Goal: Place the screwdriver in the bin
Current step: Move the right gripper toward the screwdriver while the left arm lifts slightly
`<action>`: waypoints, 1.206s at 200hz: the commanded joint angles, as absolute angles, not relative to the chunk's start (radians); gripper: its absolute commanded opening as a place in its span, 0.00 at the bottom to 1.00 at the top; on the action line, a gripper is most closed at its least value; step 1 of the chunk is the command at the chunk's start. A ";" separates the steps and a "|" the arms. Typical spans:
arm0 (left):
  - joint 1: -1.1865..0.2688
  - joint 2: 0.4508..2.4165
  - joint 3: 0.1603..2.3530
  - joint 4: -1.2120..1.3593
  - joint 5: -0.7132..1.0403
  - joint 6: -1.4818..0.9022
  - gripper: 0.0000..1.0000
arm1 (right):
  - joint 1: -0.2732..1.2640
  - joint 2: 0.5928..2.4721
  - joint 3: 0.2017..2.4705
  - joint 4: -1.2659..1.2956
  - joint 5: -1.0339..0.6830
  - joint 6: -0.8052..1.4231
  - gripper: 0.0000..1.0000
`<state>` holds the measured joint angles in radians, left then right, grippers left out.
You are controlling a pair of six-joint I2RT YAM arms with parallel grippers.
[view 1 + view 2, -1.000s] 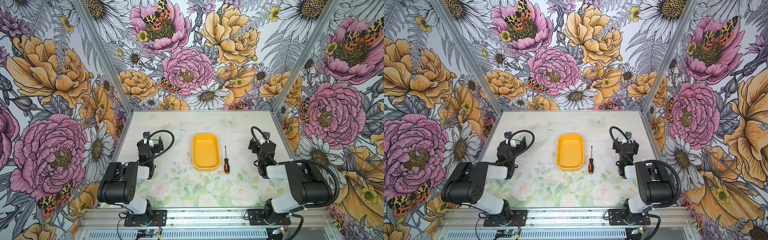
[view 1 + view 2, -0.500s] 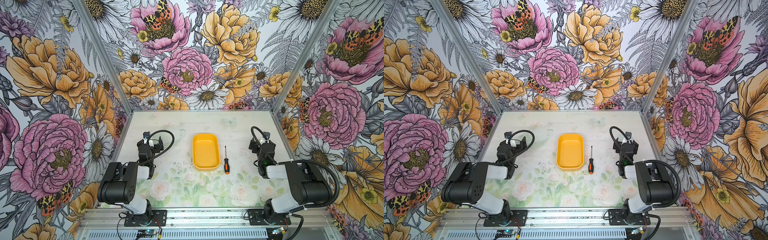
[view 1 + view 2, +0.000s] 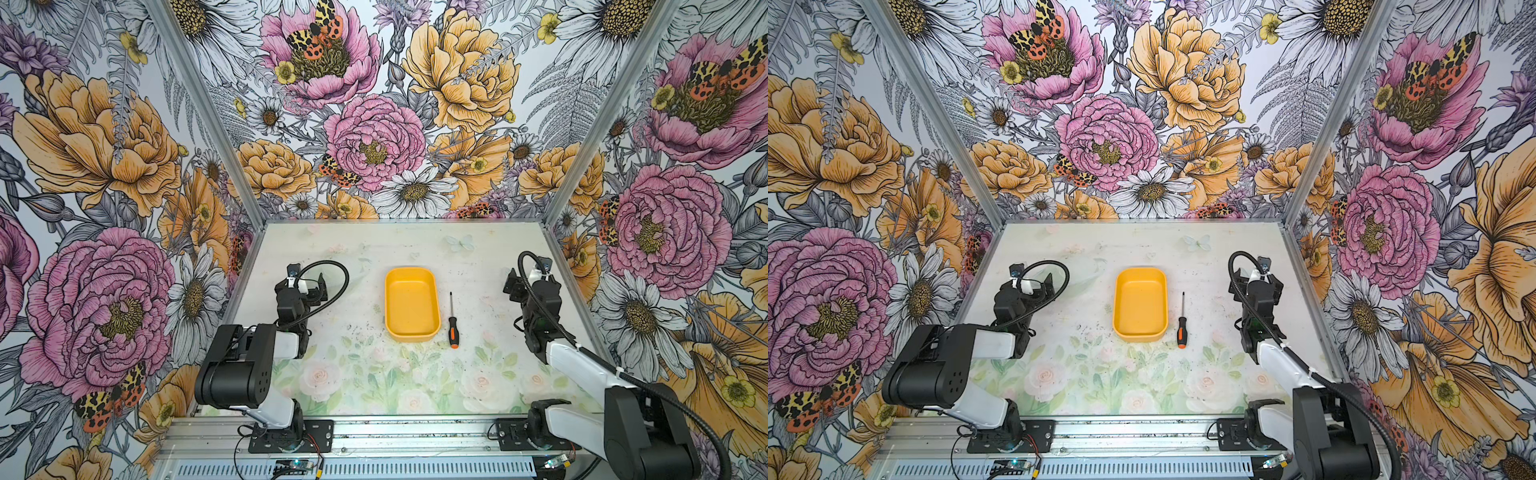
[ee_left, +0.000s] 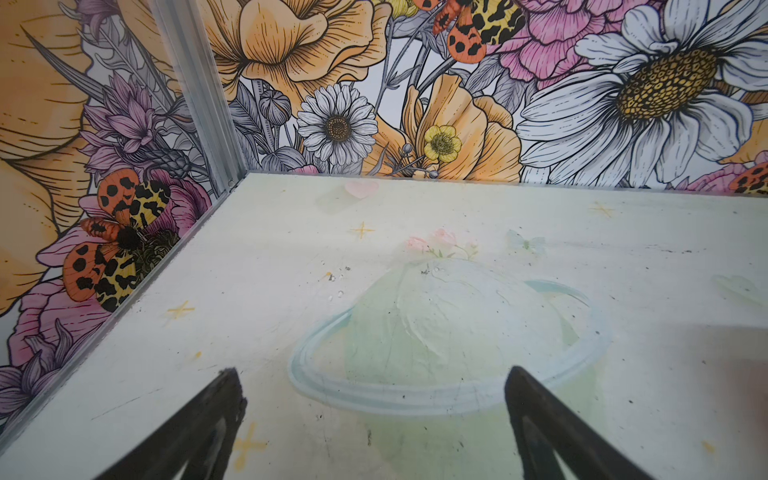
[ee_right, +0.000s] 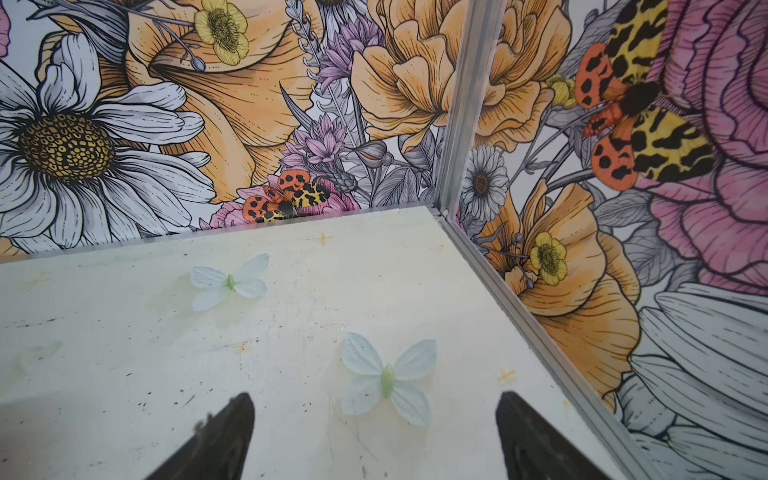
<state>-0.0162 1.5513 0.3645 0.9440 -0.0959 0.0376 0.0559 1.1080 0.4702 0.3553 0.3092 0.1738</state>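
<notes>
Plainly, the slim screwdriver (image 3: pixel 452 321) (black handle, orange end, thin metal shaft) lies flat on the pale scuffed tabletop (image 3: pixel 374 257), just at 3 o'clock of the shallow round-cornered yellow-orange plastic bin (image 3: pixel 411 335). Left gripper (image 4: pixel 374 384) and right gripper (image 5: pixel 374 409) both stand spread, holding nothing.

Left of the right end effector (image 5: pixel 374 415), bare bench (image 3: pixel 482 299) up to the slim black-and-orange screwdriver (image 3: pixel 452 320); rightward, floral wall (image 5: pixel 623 291).

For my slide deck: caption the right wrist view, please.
Open right tool above the table near its walled corner, printed butterflies ahead.
</notes>
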 commanded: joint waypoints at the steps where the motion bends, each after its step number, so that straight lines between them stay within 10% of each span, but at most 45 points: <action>1: -0.032 1.537 0.350 0.979 -0.070 0.071 0.99 | 0.069 1.028 0.544 0.020 0.211 0.296 0.91; 93: -0.195 1.069 0.509 0.352 -0.157 -0.019 0.99 | 0.211 0.953 0.494 -0.209 0.007 0.548 0.82; 241: -0.322 1.119 0.566 0.016 -0.009 -0.274 0.99 | 0.599 1.242 0.550 -0.212 0.208 0.668 0.71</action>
<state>-0.3187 1.1362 0.5293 0.0914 -0.0582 -0.2352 0.5739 1.1954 0.4854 -0.2214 0.1516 0.6441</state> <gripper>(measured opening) 0.987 0.720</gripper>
